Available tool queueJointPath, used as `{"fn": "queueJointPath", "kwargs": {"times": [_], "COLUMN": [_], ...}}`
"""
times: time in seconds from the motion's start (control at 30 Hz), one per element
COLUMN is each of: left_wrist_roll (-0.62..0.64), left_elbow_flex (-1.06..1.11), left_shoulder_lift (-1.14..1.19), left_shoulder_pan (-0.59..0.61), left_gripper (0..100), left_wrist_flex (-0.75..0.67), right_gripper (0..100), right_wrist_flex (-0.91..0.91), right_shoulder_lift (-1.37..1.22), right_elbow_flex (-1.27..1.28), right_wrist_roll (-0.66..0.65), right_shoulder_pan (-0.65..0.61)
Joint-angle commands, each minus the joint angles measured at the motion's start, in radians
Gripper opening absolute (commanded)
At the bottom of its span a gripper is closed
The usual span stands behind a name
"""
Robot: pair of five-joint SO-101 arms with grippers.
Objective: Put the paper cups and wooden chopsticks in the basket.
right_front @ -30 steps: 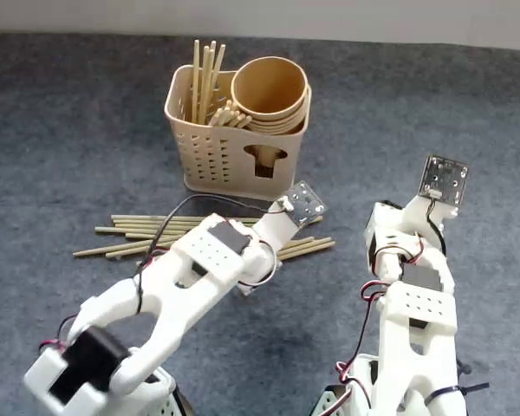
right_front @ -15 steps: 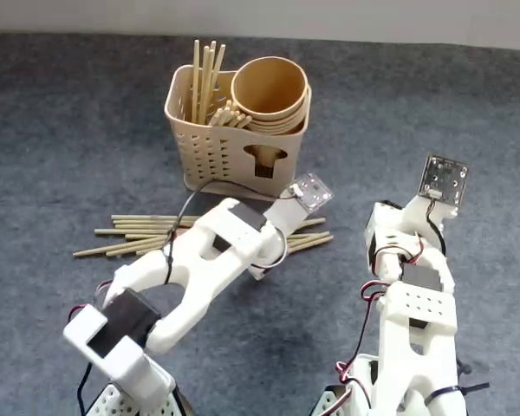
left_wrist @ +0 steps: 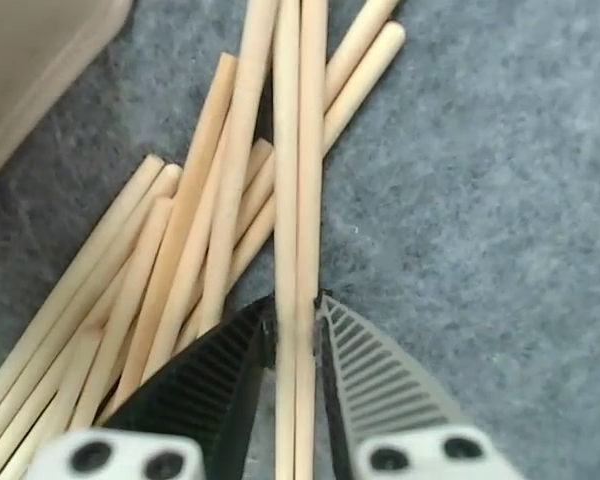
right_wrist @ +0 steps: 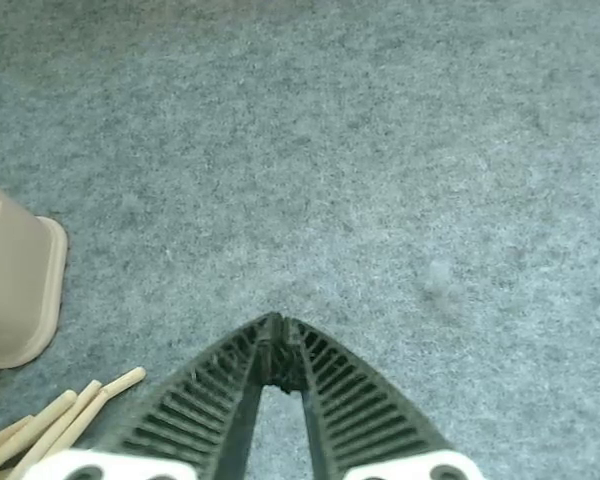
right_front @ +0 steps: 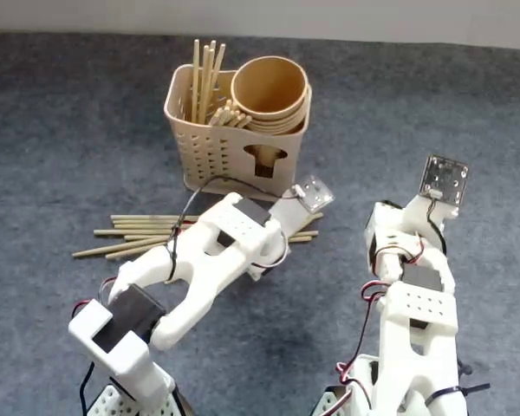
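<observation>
1. Your left gripper (left_wrist: 297, 302) is clamped on two chopsticks (left_wrist: 298, 150) from the loose pile (right_front: 130, 236) lying on the carpet (right_front: 433, 113) just in front of the basket (right_front: 199, 160); the paper cups (right_front: 269, 87) sit nested inside it.
2. The hold looks well in from the ends, though the pair may droop or slip once lifted.
3. Neighbouring sticks touch the pair and could drag along.
4. Your right gripper (right_wrist: 277, 322) is pinched shut on nothing, well aside.
</observation>
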State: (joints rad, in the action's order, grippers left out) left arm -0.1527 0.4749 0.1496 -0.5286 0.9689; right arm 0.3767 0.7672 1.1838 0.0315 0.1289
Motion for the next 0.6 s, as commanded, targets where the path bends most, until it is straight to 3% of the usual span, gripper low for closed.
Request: {"fn": "queueJointPath", "kwargs": {"times": [0.0,0.57], "left_wrist_roll": [0.000,-0.003], "left_elbow_flex": [-0.045,0.171], "left_shoulder_lift": [-0.030,-0.441], "left_shoulder_pan": [0.010,0.012], "left_gripper": [1,1], "left_wrist_flex": [0.031,0.058], "right_gripper": [1.0,1.0], "right_wrist_flex": [-0.022,-0.022], "right_shoulder_lift": [0.015,0.015], "right_elbow_flex": [-0.010,-0.010], "right_wrist_roll": [-0.012,-0.012], "right_shoulder_pan": [0.008,0.008]}}
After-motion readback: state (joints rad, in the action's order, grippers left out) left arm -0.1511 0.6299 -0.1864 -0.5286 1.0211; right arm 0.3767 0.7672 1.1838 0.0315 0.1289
